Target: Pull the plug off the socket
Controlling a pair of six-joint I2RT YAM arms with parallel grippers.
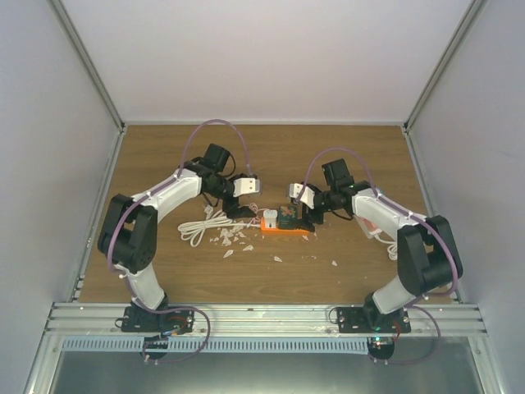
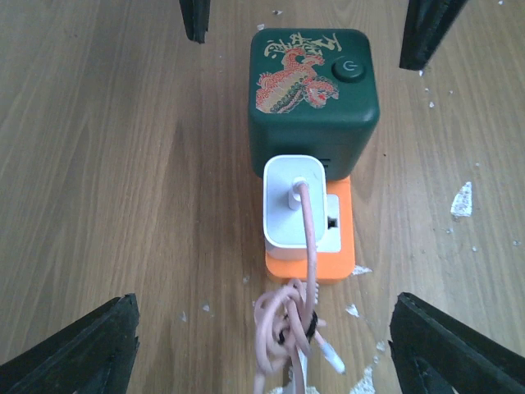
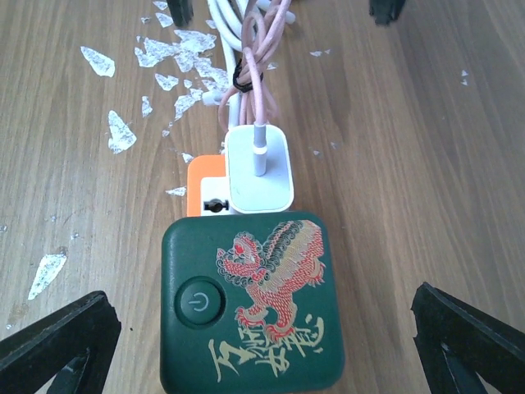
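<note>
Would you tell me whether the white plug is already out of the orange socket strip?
No, the white plug sits in the orange socket strip, right beside the green cube.

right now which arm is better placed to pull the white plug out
Left. The white plug sits at the end of the orange socket strip nearest the left gripper, centred between its open fingers. The green cube stands between the plug and the right gripper, which could brace that end.
</note>
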